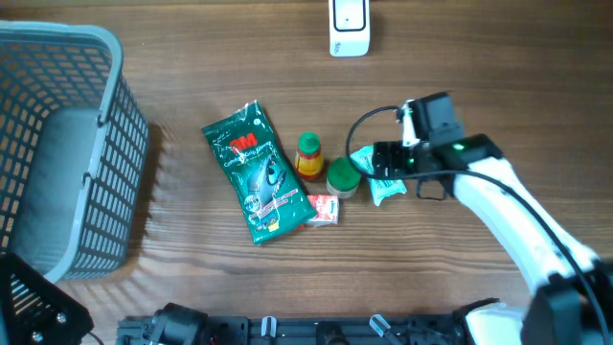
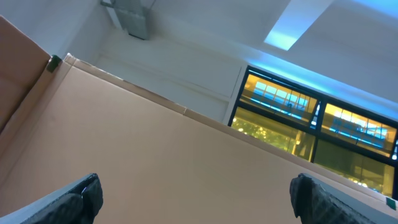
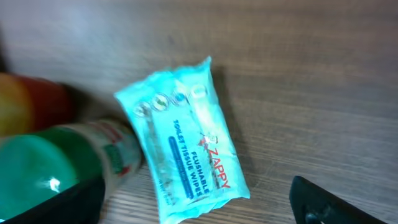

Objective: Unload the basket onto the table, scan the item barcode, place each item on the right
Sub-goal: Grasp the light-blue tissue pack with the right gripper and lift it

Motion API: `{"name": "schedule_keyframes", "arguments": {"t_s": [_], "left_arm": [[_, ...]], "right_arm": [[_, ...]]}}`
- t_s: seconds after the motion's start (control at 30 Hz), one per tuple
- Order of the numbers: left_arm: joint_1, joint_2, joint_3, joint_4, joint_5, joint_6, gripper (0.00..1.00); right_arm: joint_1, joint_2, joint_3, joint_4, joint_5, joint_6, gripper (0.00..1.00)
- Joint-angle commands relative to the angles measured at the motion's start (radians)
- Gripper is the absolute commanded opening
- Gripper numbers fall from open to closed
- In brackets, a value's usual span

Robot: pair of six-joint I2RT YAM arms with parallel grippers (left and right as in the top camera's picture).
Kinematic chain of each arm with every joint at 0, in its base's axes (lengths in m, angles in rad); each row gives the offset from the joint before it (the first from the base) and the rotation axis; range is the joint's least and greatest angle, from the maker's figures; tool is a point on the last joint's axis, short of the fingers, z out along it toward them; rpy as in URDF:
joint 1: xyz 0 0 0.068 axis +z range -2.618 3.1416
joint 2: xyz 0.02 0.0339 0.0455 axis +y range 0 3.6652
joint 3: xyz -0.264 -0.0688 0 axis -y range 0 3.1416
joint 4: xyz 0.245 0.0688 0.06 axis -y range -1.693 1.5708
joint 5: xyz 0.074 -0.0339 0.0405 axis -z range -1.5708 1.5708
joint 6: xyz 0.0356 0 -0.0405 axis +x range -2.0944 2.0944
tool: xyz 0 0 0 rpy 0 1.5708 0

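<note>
Right gripper (image 1: 372,168) is hanging just over the wipes pack (image 3: 186,137), jaws standing wide, gripping nothing. Left gripper (image 2: 199,200) is pointing up at the ceiling, jaws also wide and empty. Scanning the table (image 1: 479,77) left to right: basket (image 1: 115,163) sitting at the left edge, green 3M pack (image 1: 257,172), green-capped bottle (image 1: 308,153) and green-lidded jar (image 1: 342,176) sitting mid-table, white scanner (image 1: 349,24) waiting at the far edge, wipes pack lying flat just right of the jar. Reading this as early: nothing picked or scanned. Grasping, carrying and presenting the barcode are all remaining.

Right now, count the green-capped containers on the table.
2. The red-labelled bottle beside the green 3M packet; the wider jar right of it, next to the wipes pack. None appears hidden.
</note>
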Motion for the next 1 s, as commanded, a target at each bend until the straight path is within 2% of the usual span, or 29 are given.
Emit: {"name": "schedule_keyframes", "arguments": {"t_s": [0.0, 0.13, 0.23, 0.5, 0.63, 0.8, 0.97], "left_arm": [[0.009, -0.01, -0.006, 0.003, -0.013, -0.002, 1.0], [0.009, -0.01, -0.006, 0.003, -0.013, -0.002, 1.0], [0.009, -0.01, -0.006, 0.003, -0.013, -0.002, 1.0], [0.009, -0.01, -0.006, 0.003, -0.013, -0.002, 1.0], [0.009, -0.01, -0.006, 0.003, -0.013, -0.002, 1.0], [0.009, -0.01, -0.006, 0.004, -0.013, -0.002, 1.0], [0.009, -0.01, -0.006, 0.004, -0.013, -0.002, 1.0]], "right_arm": [[0.058, 0.088, 0.019, 0.0, 0.084, -0.013, 0.92], [0.121, 0.106, 0.018, 0.035, 0.123, -0.008, 0.92], [0.149, 0.134, 0.018, 0.04, 0.248, 0.019, 0.92], [0.15, 0.204, 0.018, 0.114, 0.202, 0.022, 0.88], [0.167, 0.245, 0.018, 0.127, 0.216, 0.021, 0.78], [0.262, 0.279, 0.018, 0.127, 0.383, 0.042, 0.77], [0.319, 0.316, 0.018, 0.086, 0.492, 0.072, 0.62]]}}
